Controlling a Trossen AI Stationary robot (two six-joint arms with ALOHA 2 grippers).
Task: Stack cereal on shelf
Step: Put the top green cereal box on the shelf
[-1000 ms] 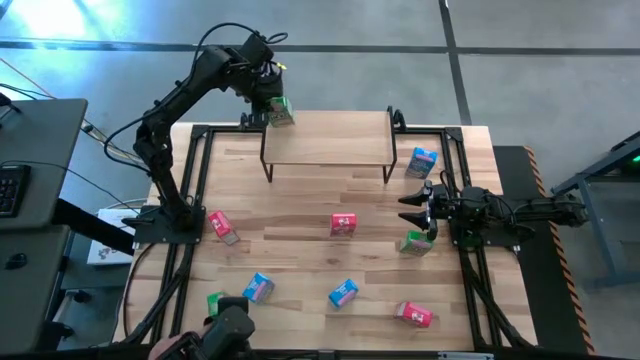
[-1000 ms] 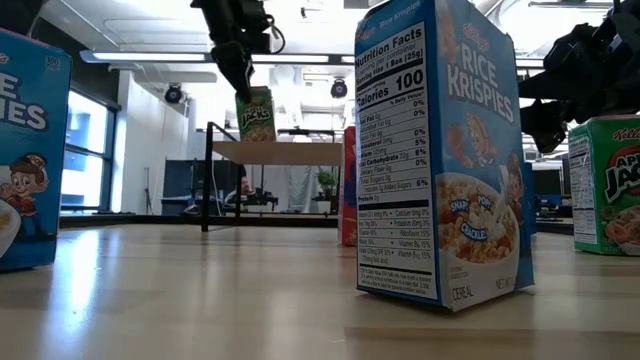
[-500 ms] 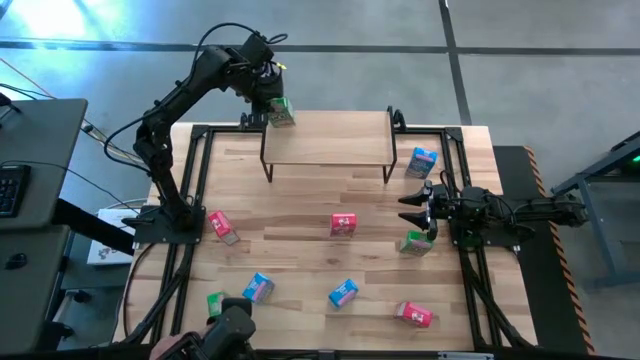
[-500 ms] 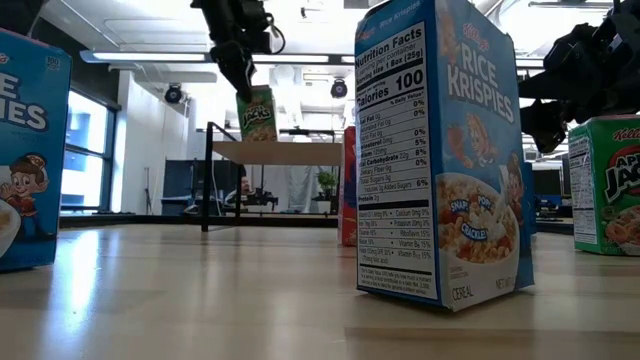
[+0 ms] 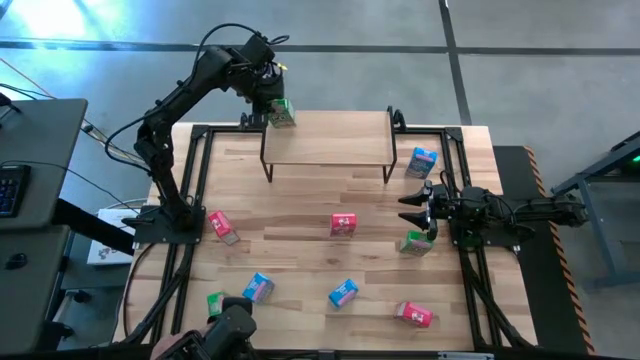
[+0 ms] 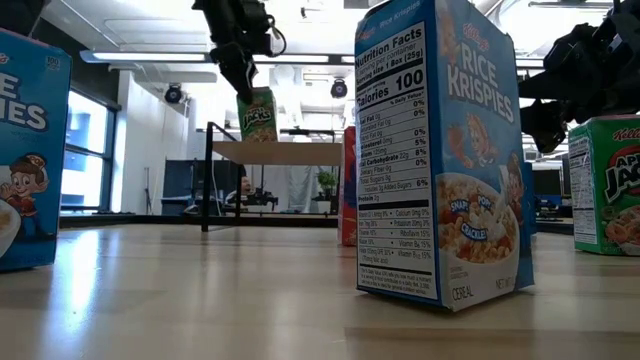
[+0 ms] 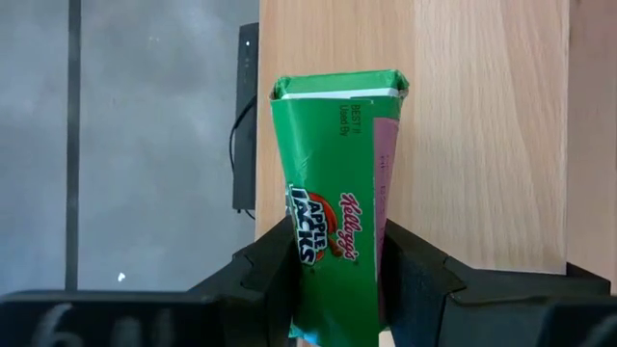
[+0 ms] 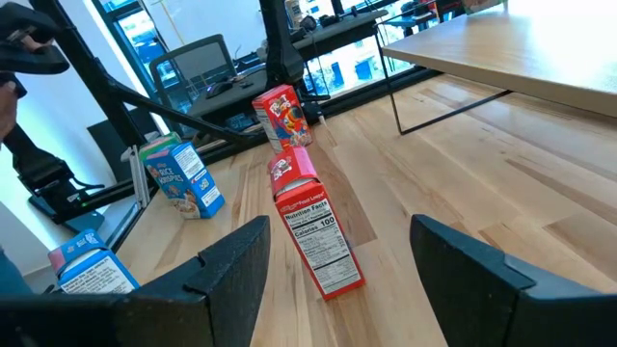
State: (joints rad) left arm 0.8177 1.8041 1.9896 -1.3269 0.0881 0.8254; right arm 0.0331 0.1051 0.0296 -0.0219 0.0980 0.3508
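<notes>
The left gripper (image 5: 272,103) is closed on a green Apple Jacks box (image 5: 282,112), which is clamped between the two dark fingers (image 7: 273,260) at its lower part, as seen in the left wrist view. The box is held upright over the left end of the shelf (image 5: 330,140); in the low view its bottom edge is seen at or just above the plank top, and contact cannot be confirmed. Beyond the held box, the shelf's light wood plank is seen bare, borne on thin black legs.

The right gripper (image 5: 408,209) is held open and empty, with its jaws spread wide, low over the right side of the table (image 5: 300,220). Just beside it, on the near side, a second green box (image 5: 416,242) is found standing on the table. A blue box (image 5: 423,160) is seen on its far side, near the shelf's right end. Ahead of the open fingers, a red-pink box (image 5: 343,224) is seen standing at the middle of the table, apart from the gripper.

Farther off, another red-pink box (image 5: 222,226) is found near the left arm's base. Along the near edge of the table a blue box (image 5: 258,287), a further blue box (image 5: 343,293), a red-pink box (image 5: 414,314) and a green box (image 5: 214,302) are seen, all well apart from both grippers.
</notes>
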